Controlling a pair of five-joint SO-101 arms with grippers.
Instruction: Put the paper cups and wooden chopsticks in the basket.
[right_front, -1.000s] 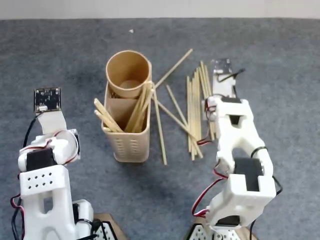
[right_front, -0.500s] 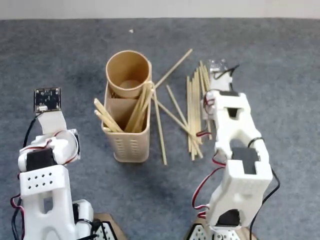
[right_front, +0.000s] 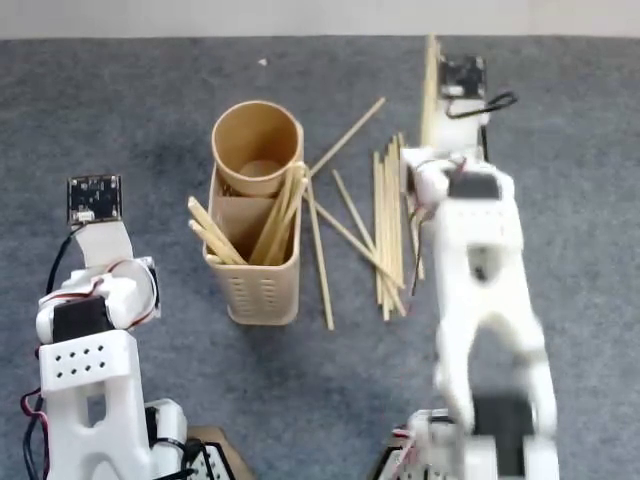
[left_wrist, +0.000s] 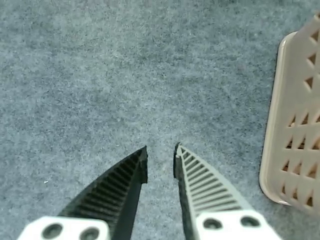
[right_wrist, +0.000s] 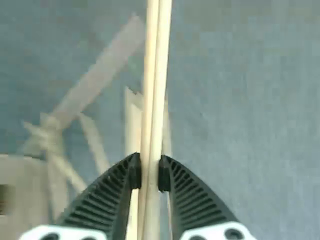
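- Grey fuzzy table top (right_front: 120, 100), w/ 2 white arms side by side.
- 1 tan plastic basket (right_front: 255, 280) stands between the arms, nearer the L one. Its side has small holes.
- 1 paper cup (right_front: 257, 150) stands up in the far end of the basket, open end up (could be more stacked inside, can't tell).
- Basket sticks (right_front: 278, 215): approx 6 wooden chopsticks lean in the near part of the basket, some on each side. They are hard to count.
- Loose sticks (right_front: 385, 230): a tight bunch lies flat on the table just by the R arm, too packed to count. 4 more lie spread out between the bunch and the basket.
- R gripper (right_wrist: 148, 172) is pinched tight on the held pair (right_wrist: 155, 75), 2 chopsticks pressed together. The pair points away past the far end of the bunch.
- L gripper (left_wrist: 160, 160) hangs over bare table near the basket's side. Its tips are a little apart w/ nothing between them.
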